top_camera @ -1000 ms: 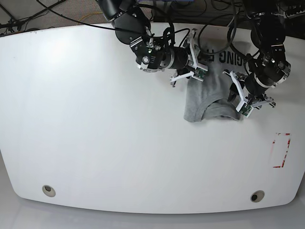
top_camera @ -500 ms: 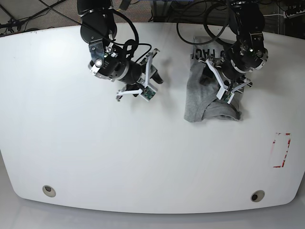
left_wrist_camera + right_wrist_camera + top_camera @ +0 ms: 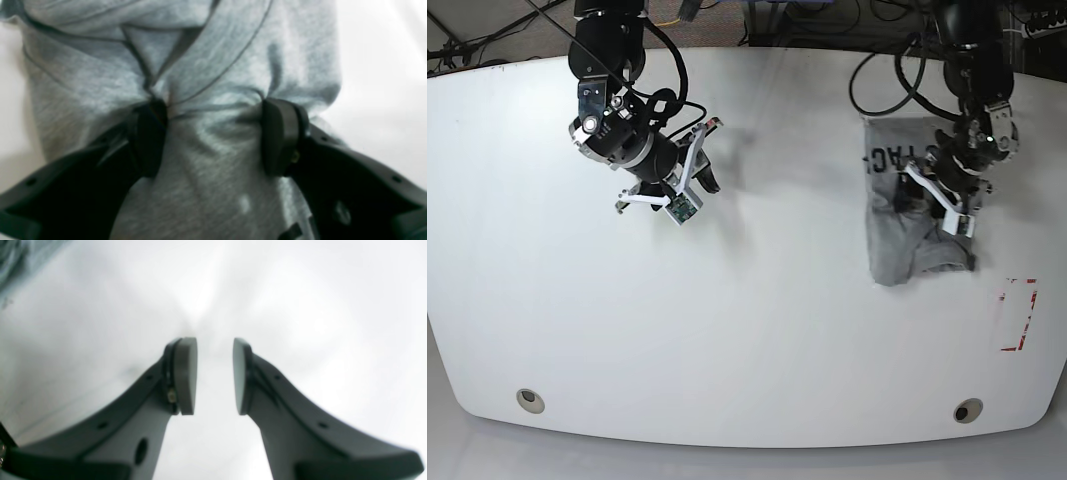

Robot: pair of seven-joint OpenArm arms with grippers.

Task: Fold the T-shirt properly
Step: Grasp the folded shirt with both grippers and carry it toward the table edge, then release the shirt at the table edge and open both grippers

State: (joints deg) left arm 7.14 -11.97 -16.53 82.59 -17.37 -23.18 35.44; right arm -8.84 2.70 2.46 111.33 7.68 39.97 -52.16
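The heather-grey T-shirt (image 3: 897,240) lies folded into a narrow bundle at the table's right, with black lettering (image 3: 877,158) on its far end. My left gripper (image 3: 949,205) is down on the bundle's middle. In the left wrist view its black fingers (image 3: 150,143) press into the T-shirt (image 3: 206,66), with a bunched ridge of cloth held between them and creases running out from the tips. My right gripper (image 3: 685,195) is far to the left over the bare white table (image 3: 777,330). In the right wrist view the right gripper (image 3: 215,373) is slightly open with nothing between its pads.
A red-outlined rectangle (image 3: 1017,315) is marked on the table near the right edge, just in front of the shirt. Two round holes (image 3: 527,400) (image 3: 967,411) sit near the front edge. Cables run along the back edge (image 3: 757,15).
The T-shirt has slid to the right together with my left gripper. My right arm has drawn away from the shirt to the table's left.
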